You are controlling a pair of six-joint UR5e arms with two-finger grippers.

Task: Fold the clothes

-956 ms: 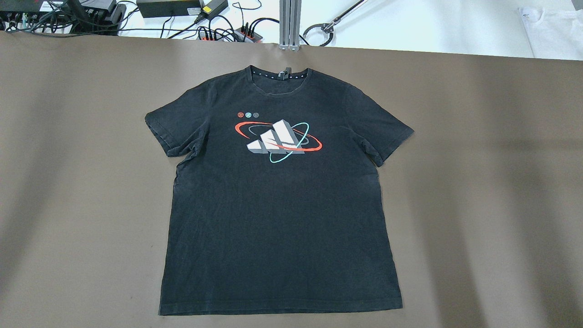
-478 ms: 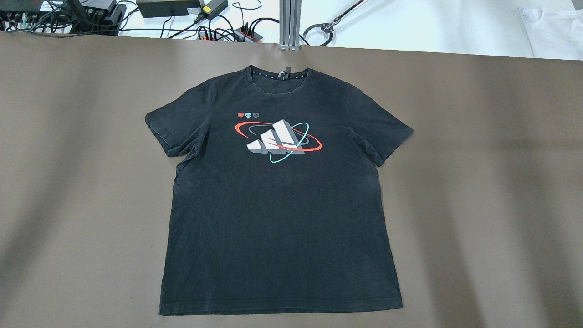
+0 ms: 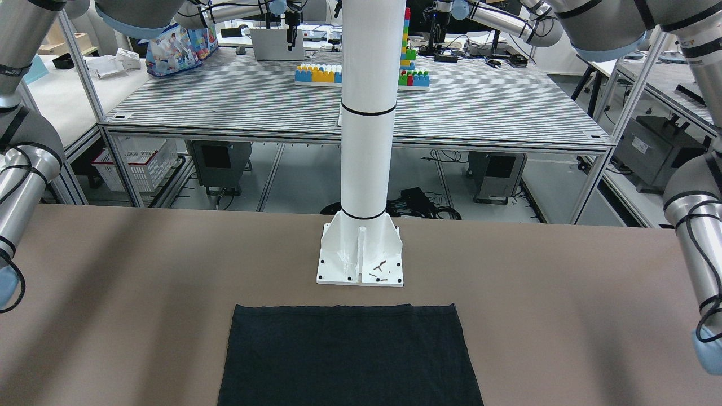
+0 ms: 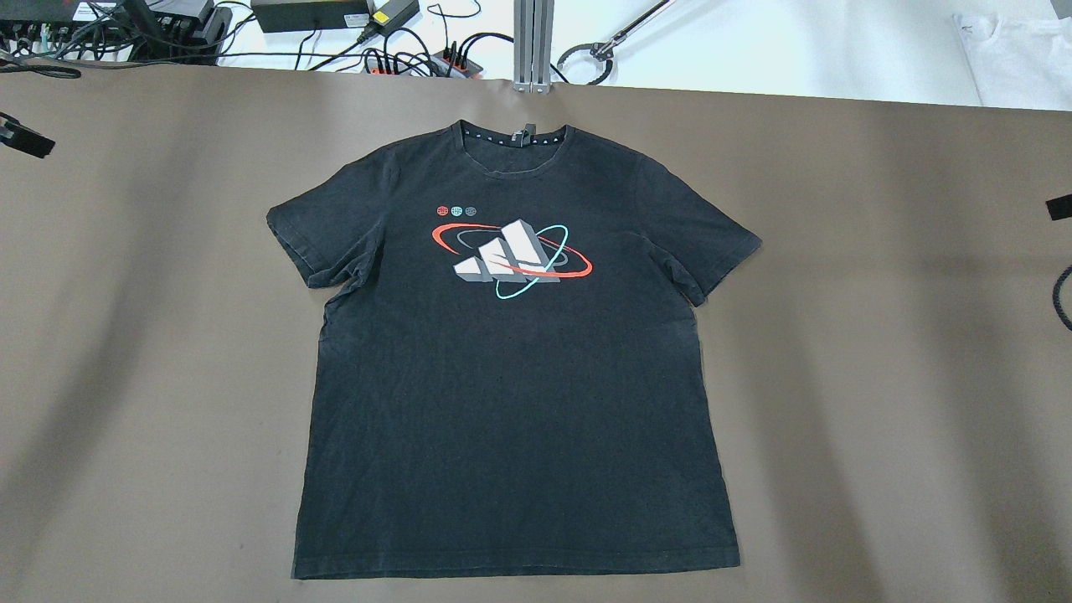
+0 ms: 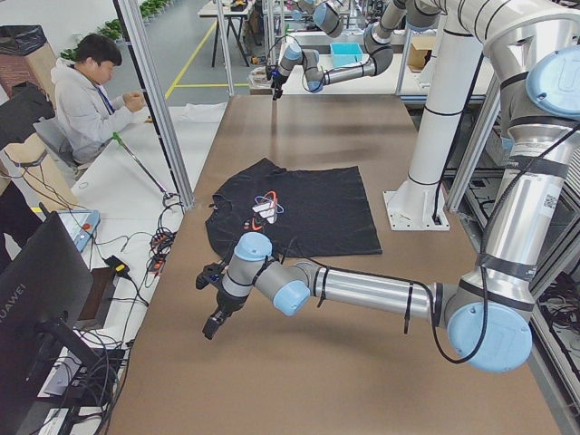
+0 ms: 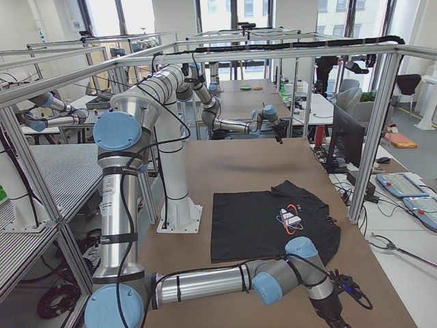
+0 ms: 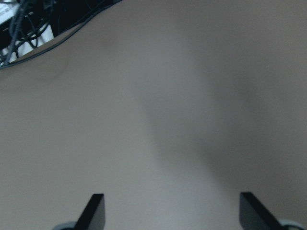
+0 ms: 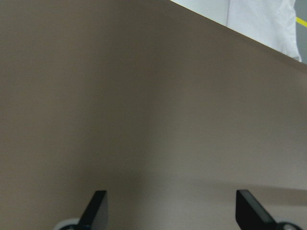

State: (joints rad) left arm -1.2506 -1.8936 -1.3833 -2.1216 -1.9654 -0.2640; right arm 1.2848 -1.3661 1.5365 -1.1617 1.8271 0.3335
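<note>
2 spread, empty pairs of jaws flank the limp, light black printed T-shirt [image 4: 511, 402] lying flat on the brown worktop [image 4: 837, 377], its hem corners or shoulders looking easiest to pinch.

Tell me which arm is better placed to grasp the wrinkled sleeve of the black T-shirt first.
Probably left. The wrinkled sleeve lies on the left gripper's side of the T-shirt; the right gripper is beyond the opposite sleeve. Both are open and apart from the cloth.
</note>
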